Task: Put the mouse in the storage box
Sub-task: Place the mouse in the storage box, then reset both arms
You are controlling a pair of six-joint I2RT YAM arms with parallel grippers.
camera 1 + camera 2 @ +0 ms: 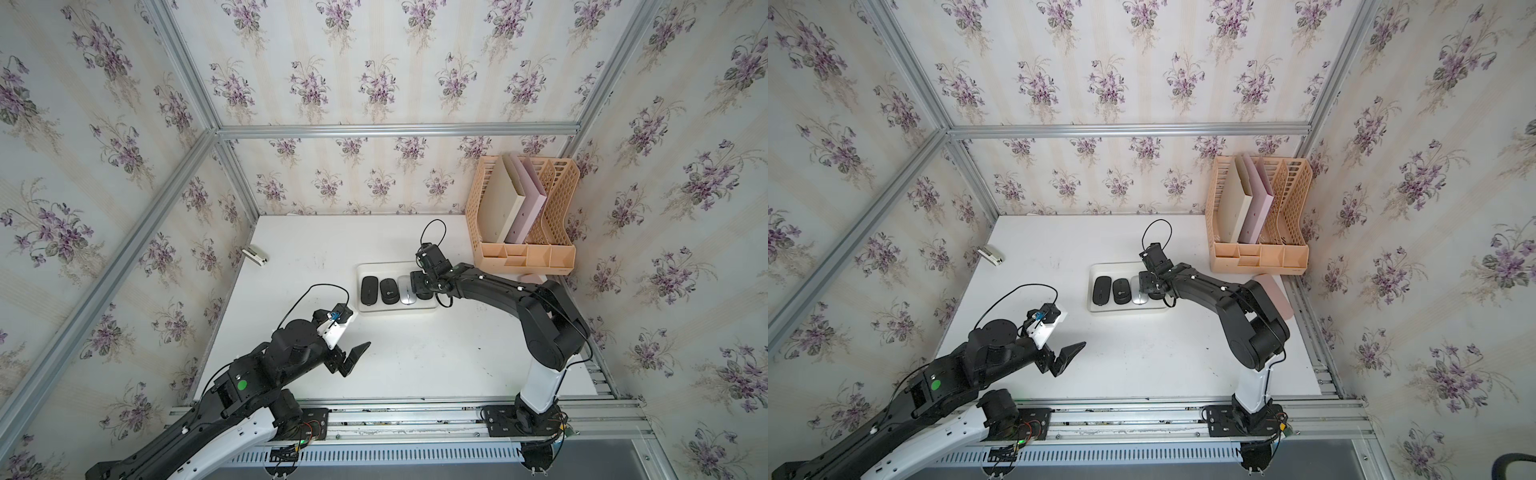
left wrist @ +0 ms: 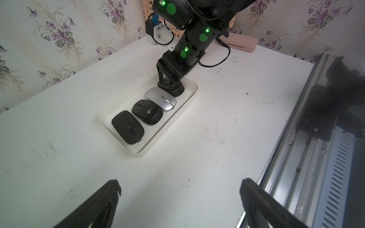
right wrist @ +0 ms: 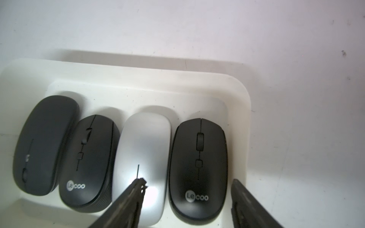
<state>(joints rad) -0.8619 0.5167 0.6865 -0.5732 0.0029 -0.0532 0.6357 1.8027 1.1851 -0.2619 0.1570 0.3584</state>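
Right gripper [image 3: 189,180] fingers apart astride black oval mouse [image 3: 198,158] in shallow white plastic storage box [image 3: 240,94]; left gripper [image 2: 181,181] fingers spread

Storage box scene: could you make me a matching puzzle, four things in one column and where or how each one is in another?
1. silver mouse
2. pink case
3. left gripper
4. right gripper

A. open, astride a black mouse
B. beside the file organiser
C. lying in the storage box
D. wide open, empty

Pairs: 1-C, 2-B, 3-D, 4-A.
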